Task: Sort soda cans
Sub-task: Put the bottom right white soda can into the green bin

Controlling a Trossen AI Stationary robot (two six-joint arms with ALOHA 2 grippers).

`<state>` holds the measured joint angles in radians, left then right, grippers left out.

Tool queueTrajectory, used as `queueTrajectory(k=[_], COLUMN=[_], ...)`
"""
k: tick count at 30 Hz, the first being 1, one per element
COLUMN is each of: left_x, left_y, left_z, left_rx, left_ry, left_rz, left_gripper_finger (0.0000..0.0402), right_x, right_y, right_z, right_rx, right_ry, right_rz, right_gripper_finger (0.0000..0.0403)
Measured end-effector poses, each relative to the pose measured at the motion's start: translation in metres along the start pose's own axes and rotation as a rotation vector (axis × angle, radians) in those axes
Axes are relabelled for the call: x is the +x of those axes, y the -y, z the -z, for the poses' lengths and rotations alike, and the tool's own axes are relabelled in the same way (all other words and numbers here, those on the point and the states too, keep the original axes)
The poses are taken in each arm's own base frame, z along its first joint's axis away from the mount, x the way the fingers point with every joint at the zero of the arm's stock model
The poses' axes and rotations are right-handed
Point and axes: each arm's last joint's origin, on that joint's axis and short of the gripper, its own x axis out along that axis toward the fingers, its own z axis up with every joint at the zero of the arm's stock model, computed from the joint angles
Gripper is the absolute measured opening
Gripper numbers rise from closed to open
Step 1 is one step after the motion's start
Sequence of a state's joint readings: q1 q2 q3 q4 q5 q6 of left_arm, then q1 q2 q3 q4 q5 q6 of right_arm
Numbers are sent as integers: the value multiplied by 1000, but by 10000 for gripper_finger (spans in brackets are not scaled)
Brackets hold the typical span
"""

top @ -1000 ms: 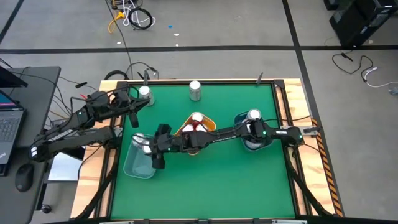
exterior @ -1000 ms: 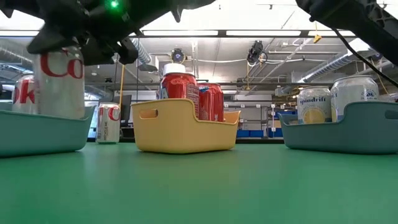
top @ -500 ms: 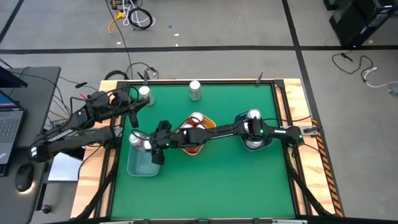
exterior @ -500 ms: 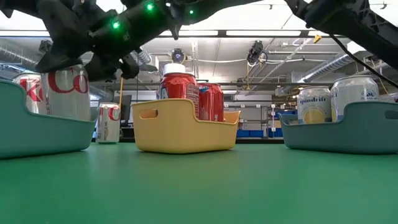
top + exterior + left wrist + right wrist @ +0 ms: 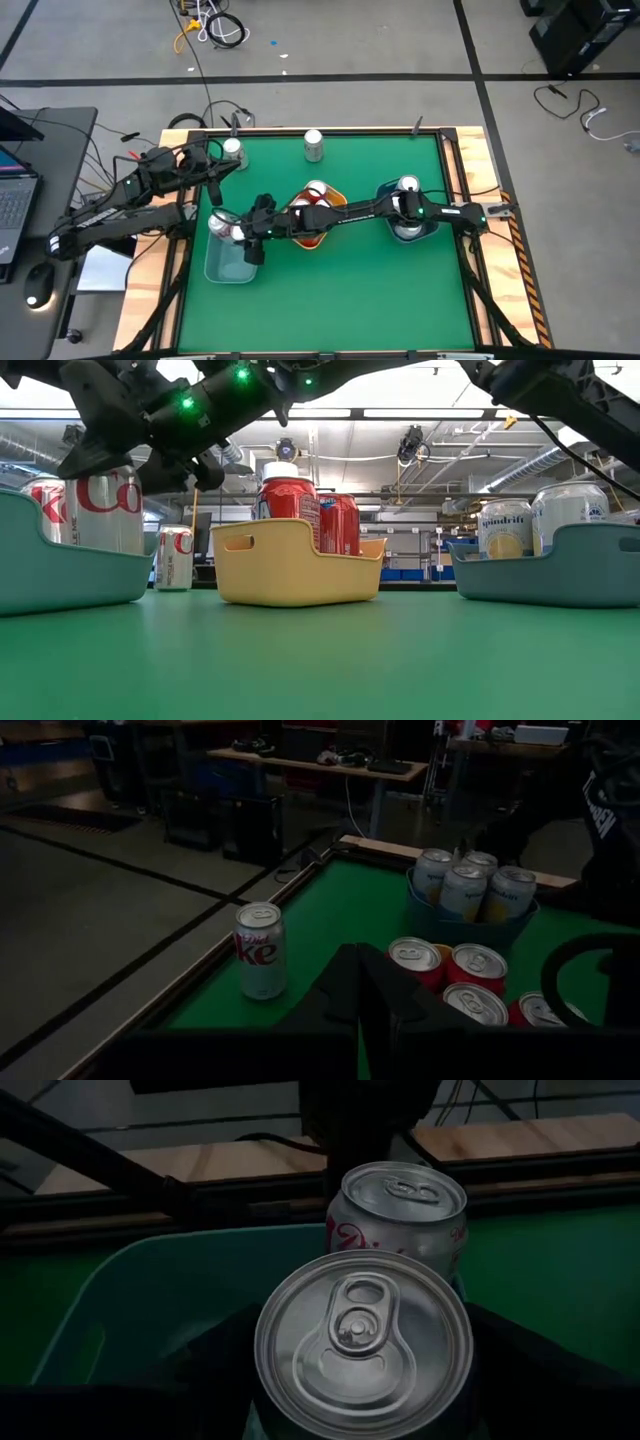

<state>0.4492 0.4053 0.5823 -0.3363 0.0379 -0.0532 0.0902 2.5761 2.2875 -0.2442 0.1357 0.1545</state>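
Note:
My right gripper (image 5: 243,236) reaches across the table over the teal bin (image 5: 222,268) at the left and is opening around a silver soda can (image 5: 362,1342). A second silver can (image 5: 400,1210) stands in that bin just behind it. Red cans (image 5: 300,510) stand in the yellow bin (image 5: 295,565) at the middle, and pale cans (image 5: 540,515) in the blue-grey bin (image 5: 560,570) at the right. Loose silver cans stand on the table at the far edge (image 5: 314,144) and the far left corner (image 5: 232,150). My left gripper (image 5: 360,995) is shut and holds nothing, up at the back left. My right gripper has the silver can's upper body (image 5: 100,485) between its two fingers, one (image 5: 215,1355) on each side. The fingers slant down from the table's right side. The can stands upright inside the teal bin; the bin's wall hides its bottom.
The right arm (image 5: 350,212) stretches over the yellow bin. The table's wooden rim (image 5: 165,290) runs close beside the teal bin. Green tabletop (image 5: 340,300) lies open along the near side.
My right gripper has come down with the silver can, lowering it into the teal bin beside the other can. The can has stayed upright. The bin has shifted and turned a little on the table.

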Motion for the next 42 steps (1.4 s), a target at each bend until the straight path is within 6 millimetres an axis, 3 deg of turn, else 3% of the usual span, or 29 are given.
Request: queueTrajectory(k=[3,5,8,22,30,42], left_x=[0,0,0,0,0,0], left_y=[0,0,0,0,0,1], left_z=[0,0,0,0,0,0], left_rx=[0,0,0,-1,0,0], left_ry=[0,0,0,0,0,-2], left_rz=[0,0,0,8,8,36], left_gripper_finger=[1,1,1,1,1,1], right_x=[1,6,7,8,7,6], right_y=[1,2,4,-4,-12,-14], right_z=[2,14,17,17,17,15], right_rx=[10,7,17,-32,-62,-64], right_ry=[-8,-76,-84,-38,-27,-12], right_rz=[0,9,11,-46,-87,-107], right_gripper_finger=[333,359,373,306,320,375])
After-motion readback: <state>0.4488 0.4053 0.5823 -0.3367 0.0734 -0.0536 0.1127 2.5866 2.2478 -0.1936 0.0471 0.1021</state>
